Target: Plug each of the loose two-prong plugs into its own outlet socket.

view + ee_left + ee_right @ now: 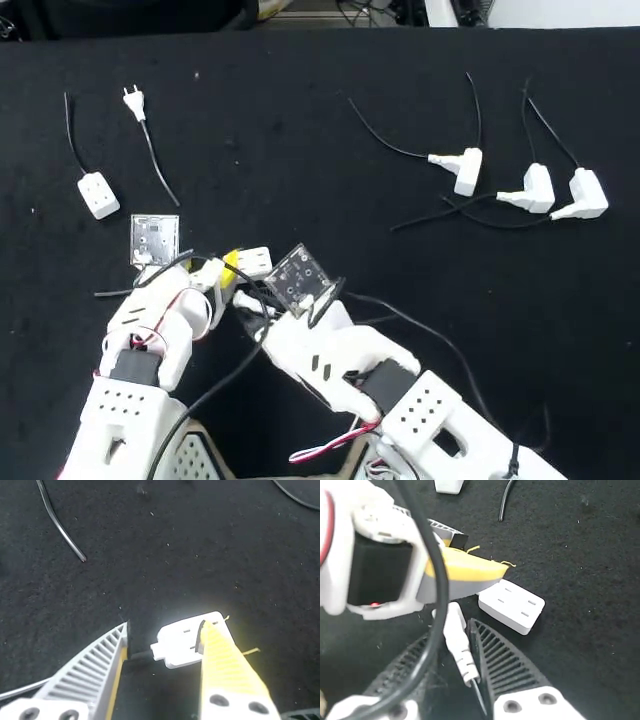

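Note:
A white outlet socket (254, 262) lies flat on the black table (300, 130), slots up, just beyond both arms. My left gripper (164, 625) stands open over it. The tip of its yellow finger (220, 660) rests over one end of the socket (182, 639), while the grey finger (95, 665) stays apart on the other side. My right gripper (452, 630) is shut on a white two-prong plug (456, 632), held a short way from the socket (512, 605). The plug's prongs are hidden. The left gripper's yellow finger (465, 570) crosses just above that plug.
A second small socket (98, 194) and a loose white plug (133, 98) with black cords lie at the far left. Three white sockets, each (462, 168) (532, 190) (585, 197) with a plug in it, lie with their cords at the far right. Black cables (400, 320) trail around the arms.

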Controlling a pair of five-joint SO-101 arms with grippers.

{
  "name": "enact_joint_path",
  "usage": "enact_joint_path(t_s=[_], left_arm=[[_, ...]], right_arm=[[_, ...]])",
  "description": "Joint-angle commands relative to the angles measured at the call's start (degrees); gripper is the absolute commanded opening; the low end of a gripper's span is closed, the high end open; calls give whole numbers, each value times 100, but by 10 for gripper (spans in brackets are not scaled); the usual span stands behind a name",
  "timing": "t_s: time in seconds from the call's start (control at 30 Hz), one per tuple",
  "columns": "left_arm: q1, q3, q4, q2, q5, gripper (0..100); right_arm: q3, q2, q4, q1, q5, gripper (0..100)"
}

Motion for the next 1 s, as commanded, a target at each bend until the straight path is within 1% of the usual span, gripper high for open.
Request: enact_joint_path(t_s=[0.0, 0.13, 0.47, 0.63, 0.97], left_arm=[[57, 136, -167, 79, -70, 234], [57, 136, -193, 79, -53, 234], [101, 145, -193, 79, -62, 237], [101, 171, -193, 79, -62, 237], [110, 198, -193, 88, -62, 236]], right_arm=[[-365, -259, 79, 264, 413, 10], [-356, -259, 273, 273, 422, 10], [-356, -312, 299, 273, 387, 11], [-338, -330, -211, 264, -343, 11], [-347, -330, -334, 264, -448, 11]])
